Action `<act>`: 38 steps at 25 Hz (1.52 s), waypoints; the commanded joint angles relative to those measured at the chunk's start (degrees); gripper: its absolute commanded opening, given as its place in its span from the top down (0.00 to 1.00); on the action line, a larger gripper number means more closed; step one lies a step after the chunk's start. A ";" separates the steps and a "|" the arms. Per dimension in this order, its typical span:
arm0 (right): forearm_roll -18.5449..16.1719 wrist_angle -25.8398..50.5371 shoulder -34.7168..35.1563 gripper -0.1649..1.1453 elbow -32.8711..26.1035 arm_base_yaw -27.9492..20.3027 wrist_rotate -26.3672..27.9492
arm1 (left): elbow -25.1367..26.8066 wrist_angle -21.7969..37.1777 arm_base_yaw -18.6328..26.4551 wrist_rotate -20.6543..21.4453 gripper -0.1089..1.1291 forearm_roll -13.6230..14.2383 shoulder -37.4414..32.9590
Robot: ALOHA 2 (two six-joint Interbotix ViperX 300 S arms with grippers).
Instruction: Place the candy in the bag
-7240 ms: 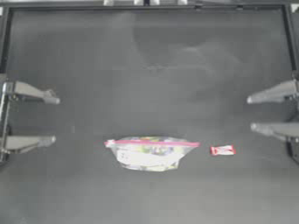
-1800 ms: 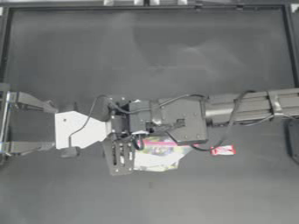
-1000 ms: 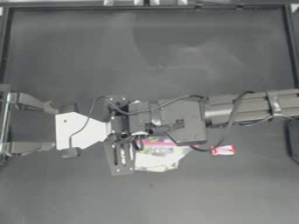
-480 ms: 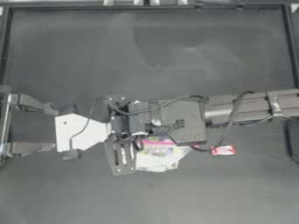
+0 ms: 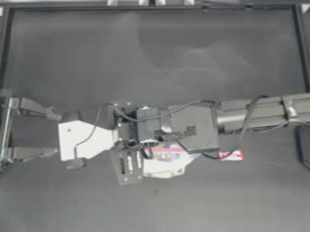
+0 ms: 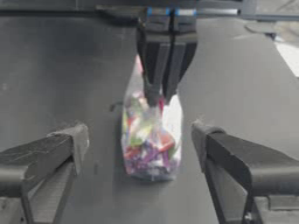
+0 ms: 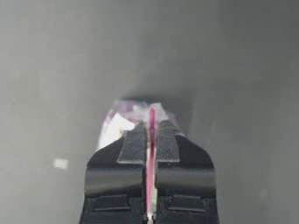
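Right tool [image 6: 165, 89]: reaching in from the right across the middle of the dark worktop [image 5: 157, 59], jaws pressed together on the pink-red seal strip [image 7: 152, 131] of the bag [image 5: 165, 161]. Seen along the right wrist, strip sandwiched edge-on between the two dark fingers [image 7: 133, 151], clear plastic bulging out just past their tips.

Left tool [image 6: 140, 144]: coming from the left, jaws spread wide apart, facing the bag, neither touching the plastic as far as the left wrist view shows. From above, sits at the far left edge, about mid-height, well short of the bag's left end.

Bag: near the lower middle of the worktop, pinched at its top edge by the right tool, body full of multicoloured sweets [image 6: 147, 146]. Lower end near or on the worktop; actual contact impossible to confirm.

Candy [image 5: 230, 156]: red with a white middle, lying flat on the worktop just right of the bag, outside it, below the right arm and clear of both tools.
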 commanded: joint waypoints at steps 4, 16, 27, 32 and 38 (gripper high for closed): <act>-0.35 -4.57 -6.24 0.84 4.04 0.09 0.70 | -1.49 -0.88 -0.26 -0.09 0.10 -0.44 3.52; -2.29 -10.90 -11.16 0.84 12.48 0.09 3.96 | -5.71 -5.80 -1.58 0.00 0.11 -0.44 14.85; -2.55 -15.56 -13.27 0.84 16.52 0.09 4.04 | -9.67 -13.45 -2.55 0.00 0.12 -1.76 27.60; -2.55 -17.31 -14.06 0.84 18.11 0.09 4.13 | -10.81 -17.14 -2.99 0.00 0.13 -2.64 32.52; -2.55 -18.11 -14.33 0.84 18.81 0.09 4.13 | -12.66 -20.57 -3.96 0.09 0.17 -2.81 37.09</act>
